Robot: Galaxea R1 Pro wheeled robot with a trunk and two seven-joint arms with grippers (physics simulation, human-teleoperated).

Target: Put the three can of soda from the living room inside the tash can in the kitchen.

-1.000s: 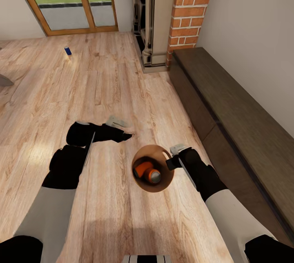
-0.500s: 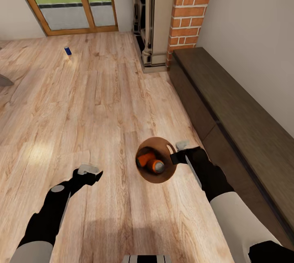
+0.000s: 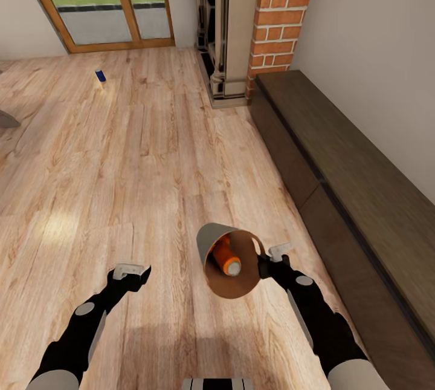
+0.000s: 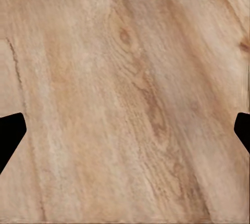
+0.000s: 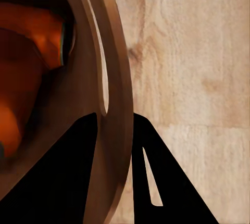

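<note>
From my head camera, my right gripper pinches the rim of the trash can low in the middle of the frame. The can tips toward me, with an orange soda can inside. A blue soda can stands far off, upper left, on the wood floor. My left gripper is low on the left, holding nothing.

From my left wrist, the fingers are spread wide over the floor.

From my right wrist, the fingers squeeze the trash can wall, with orange cans on the left.

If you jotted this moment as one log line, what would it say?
right gripper: shut on trash can rim, tilted | inside: orange cans | left gripper: open, empty | blue can: on floor
</note>
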